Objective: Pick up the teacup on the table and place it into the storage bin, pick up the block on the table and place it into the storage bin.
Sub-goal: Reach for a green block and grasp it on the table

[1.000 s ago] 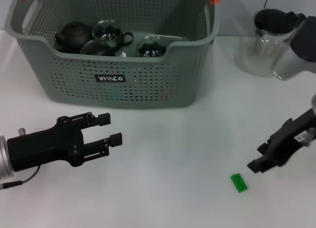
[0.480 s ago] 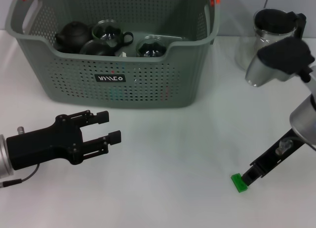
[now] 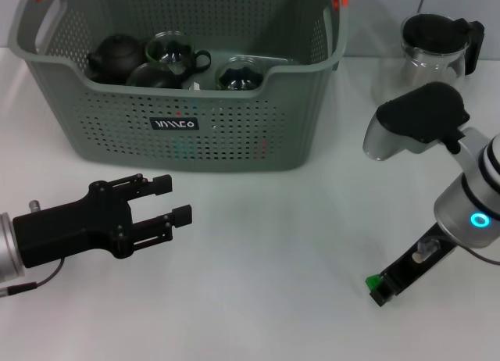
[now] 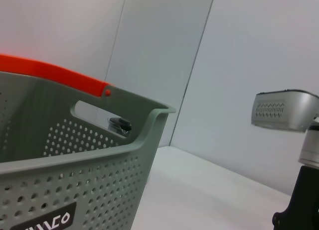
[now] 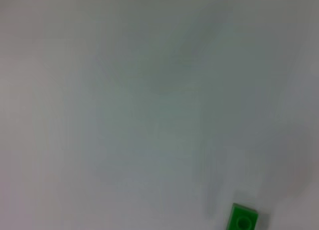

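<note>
The grey-green storage bin (image 3: 180, 80) stands at the back left of the white table (image 3: 273, 220). It holds a dark teapot (image 3: 113, 55) and glass teacups (image 3: 173, 50). No teacup stands on the table. The small green block (image 3: 374, 282) lies at the front right, partly covered by my right gripper (image 3: 383, 291), which reaches down onto it. The block also shows in the right wrist view (image 5: 243, 219). My left gripper (image 3: 176, 198) is open and empty, low in front of the bin. The bin's wall also shows in the left wrist view (image 4: 75, 170).
A glass pitcher with a black lid (image 3: 434, 44) stands at the back right, behind my right arm (image 3: 422, 126). The right arm also shows in the left wrist view (image 4: 285, 108).
My right arm has swung in over the table and its gripper has come down onto the green block, now partly covering it. The left gripper has stayed in place.
</note>
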`<state>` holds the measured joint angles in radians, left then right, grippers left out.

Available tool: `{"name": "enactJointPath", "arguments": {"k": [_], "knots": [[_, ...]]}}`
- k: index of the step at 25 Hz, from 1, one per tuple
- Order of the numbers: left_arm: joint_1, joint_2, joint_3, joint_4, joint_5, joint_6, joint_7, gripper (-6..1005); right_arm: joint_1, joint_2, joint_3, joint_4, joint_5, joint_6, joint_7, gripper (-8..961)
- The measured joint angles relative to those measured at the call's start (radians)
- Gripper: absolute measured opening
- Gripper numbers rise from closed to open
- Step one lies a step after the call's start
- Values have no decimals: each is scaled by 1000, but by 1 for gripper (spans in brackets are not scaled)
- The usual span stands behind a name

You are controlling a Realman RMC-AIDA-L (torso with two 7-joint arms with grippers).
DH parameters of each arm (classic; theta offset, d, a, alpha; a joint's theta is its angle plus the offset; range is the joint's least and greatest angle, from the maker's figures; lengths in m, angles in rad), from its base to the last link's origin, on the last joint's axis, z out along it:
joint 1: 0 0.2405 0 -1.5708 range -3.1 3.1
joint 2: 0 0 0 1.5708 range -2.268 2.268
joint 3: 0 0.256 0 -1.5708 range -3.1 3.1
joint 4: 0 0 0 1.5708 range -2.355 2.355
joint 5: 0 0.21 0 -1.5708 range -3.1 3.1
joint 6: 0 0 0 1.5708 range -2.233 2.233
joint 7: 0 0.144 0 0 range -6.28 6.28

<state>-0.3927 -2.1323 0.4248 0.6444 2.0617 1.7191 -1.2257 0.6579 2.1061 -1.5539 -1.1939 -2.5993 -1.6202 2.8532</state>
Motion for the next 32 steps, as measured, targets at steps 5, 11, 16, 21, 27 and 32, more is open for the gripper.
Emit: {"name": "enactJointPath", "arguments": {"k": [5, 11, 16, 21, 27, 32], "knots": [[0, -1, 0, 0, 0, 0, 0, 668, 0, 0, -41, 35, 0, 31, 14, 423], [-1, -2, 0, 0, 0, 0, 0, 669, 0, -1, -53, 41, -10, 48, 21, 419], [-2, -3, 0, -2, 0, 2, 0, 669, -1, -2, -61, 39, -36, 52, 26, 411], [-2, -3, 0, -2, 0, 3, 0, 669, -1, -3, -64, 29, -41, 51, 30, 378], [-2, -4, 0, -5, 0, 2, 0, 670, -1, -3, -73, 12, -36, 53, 29, 350], [-2, -5, 0, -5, 0, 2, 0, 670, 3, -2, -113, 19, -34, 65, 30, 351]]}}
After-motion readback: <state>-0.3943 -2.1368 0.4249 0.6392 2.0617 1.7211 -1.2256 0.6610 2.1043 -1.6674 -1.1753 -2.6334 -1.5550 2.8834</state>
